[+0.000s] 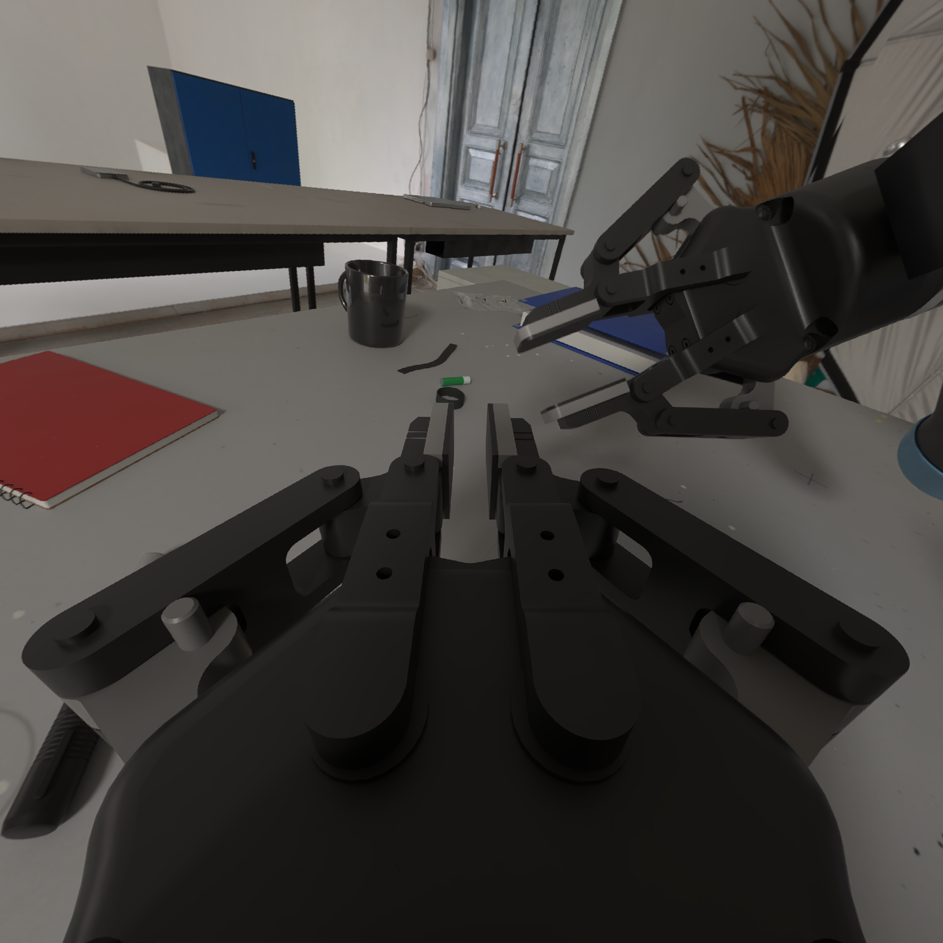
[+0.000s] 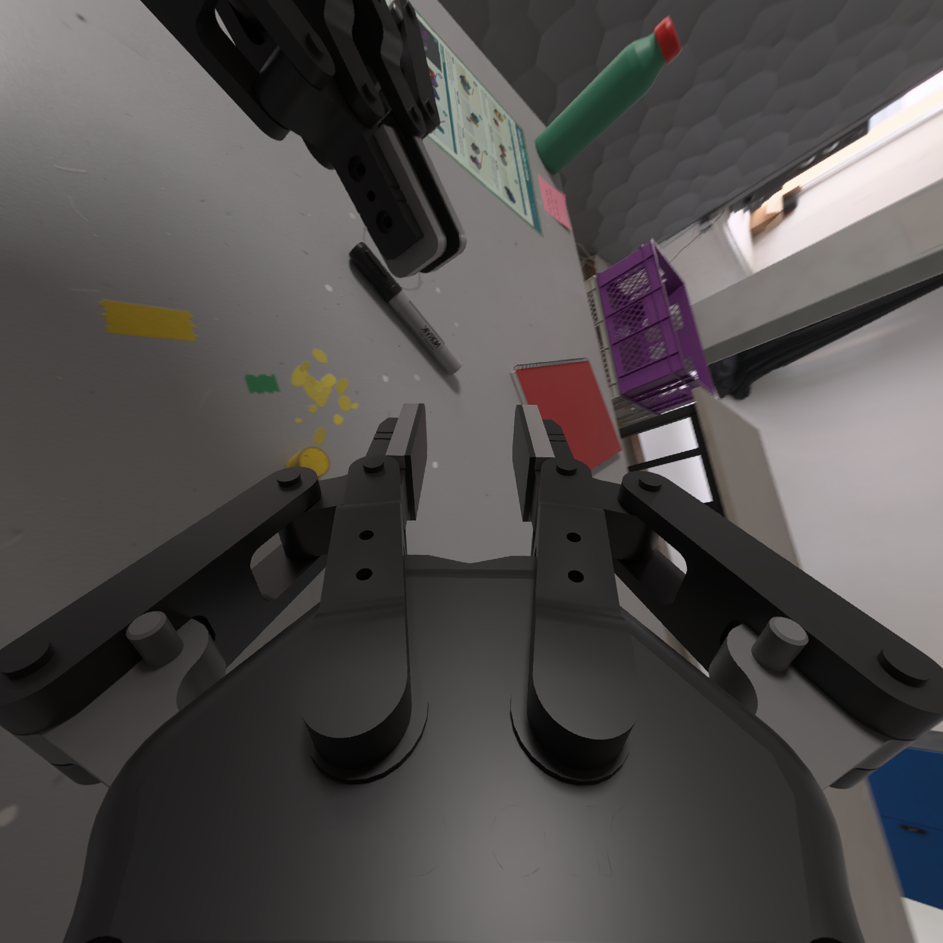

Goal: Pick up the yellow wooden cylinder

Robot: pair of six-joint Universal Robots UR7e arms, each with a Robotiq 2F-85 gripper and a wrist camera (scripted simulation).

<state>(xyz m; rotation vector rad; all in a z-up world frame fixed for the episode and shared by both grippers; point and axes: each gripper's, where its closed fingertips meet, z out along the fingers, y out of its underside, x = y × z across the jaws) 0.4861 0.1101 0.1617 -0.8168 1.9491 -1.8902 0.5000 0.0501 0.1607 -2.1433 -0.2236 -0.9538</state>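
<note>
In the left wrist view the left gripper (image 1: 469,431) hangs low over the grey counter (image 1: 286,408), its fingers (image 1: 441,433) drawn to a narrow gap with nothing between them. Just past the fingertips lies a small black ring (image 1: 451,396), then a short green and white tube (image 1: 455,380) on its side and a curled black strip (image 1: 427,361). A red spiral notebook (image 1: 87,423) lies flat to the left, and a black mug (image 1: 376,302) stands upright farther back. The right gripper (image 1: 536,375) reaches in from the right above the counter, fingers spread wide and empty, over the edge of a blue folder (image 1: 620,326). In the right wrist view the right gripper (image 2: 469,439) looks down on the counter with its fingers (image 2: 413,444) apart and nothing held. The yellow wooden cylinder (image 2: 309,460) sits on the counter just left of the left finger's linkage, partly hidden by it, outside the gap. Beyond it are yellow paint spots (image 2: 321,382), a green tape scrap (image 2: 262,383) and a yellow tape strip (image 2: 148,320). A black marker (image 2: 405,308) lies ahead, its cap end under the other gripper's finger. Farther off stand a green bottle (image 2: 604,97) with a red cap and a purple crate (image 2: 648,331).
</note>
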